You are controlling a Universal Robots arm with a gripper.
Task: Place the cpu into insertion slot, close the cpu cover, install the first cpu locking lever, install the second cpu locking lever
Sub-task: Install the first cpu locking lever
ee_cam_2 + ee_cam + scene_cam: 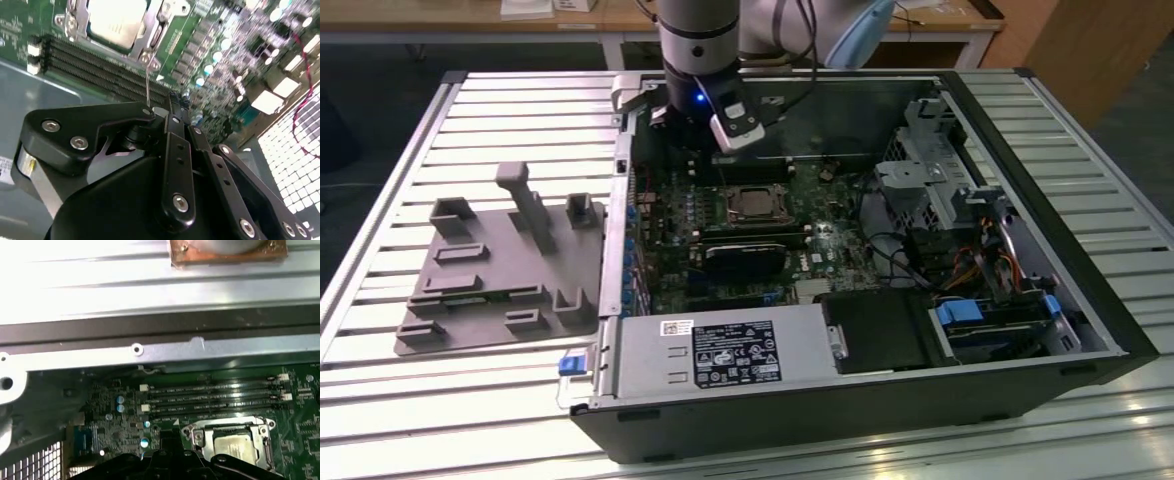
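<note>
Cpu is already down in its socket, a bit above the middle of the exterior view. It's inside the open computer case, which lies flat on the slatted counter. Laying the case flat makes sense to me: the board faces up, so the arm can come at it from above.

The metal cover looks folded down around the chip, with the silver top showing through its window in both wrist views. My guess is that's what keeps the chip seated.

The end effector hangs in the upper middle of the exterior view, over the board's far edge and apart from the socket. It looks pressed together with nothing pinched, probably so the slim tip can work a lever.

A thin metal rod sticks up from the socket's corner toward it. I'd say that's a locking lever not latched yet, but I can't tell if the two touch.

The grey parts holder sits on the exterior view's left.
</note>
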